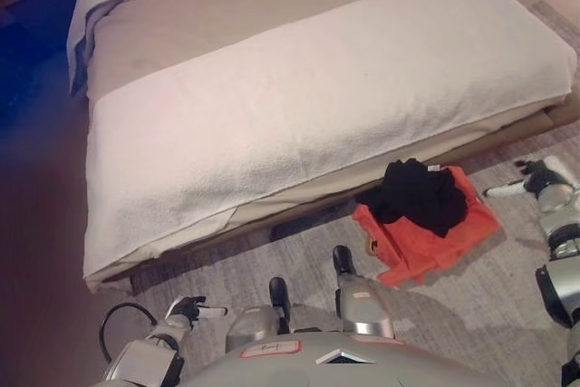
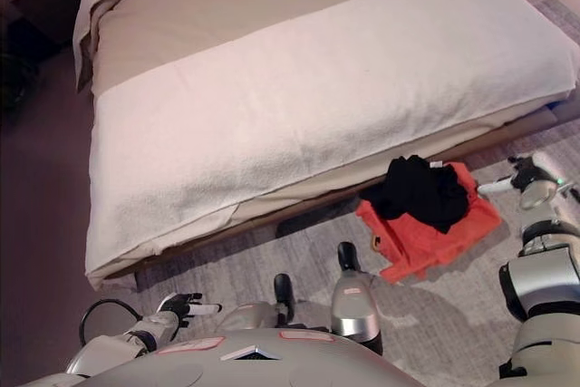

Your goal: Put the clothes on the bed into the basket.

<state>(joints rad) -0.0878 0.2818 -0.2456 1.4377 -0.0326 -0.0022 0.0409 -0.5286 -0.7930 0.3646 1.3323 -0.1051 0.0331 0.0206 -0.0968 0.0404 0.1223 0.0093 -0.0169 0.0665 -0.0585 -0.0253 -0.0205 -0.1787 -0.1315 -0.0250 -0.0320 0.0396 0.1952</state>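
Just left of the open-fingered right hand (image 2: 524, 178), black clothes (image 1: 417, 192) lay atop the collapsible orange fabric basket (image 1: 453, 233), apparently dropped in; the left hand (image 2: 181, 305) hung relaxed, empty.

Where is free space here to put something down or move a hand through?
The white blanket across the bed is bare. So is the grey carpet below the orange basket. It is crowded where black clothes fill the basket against the bed's edge.
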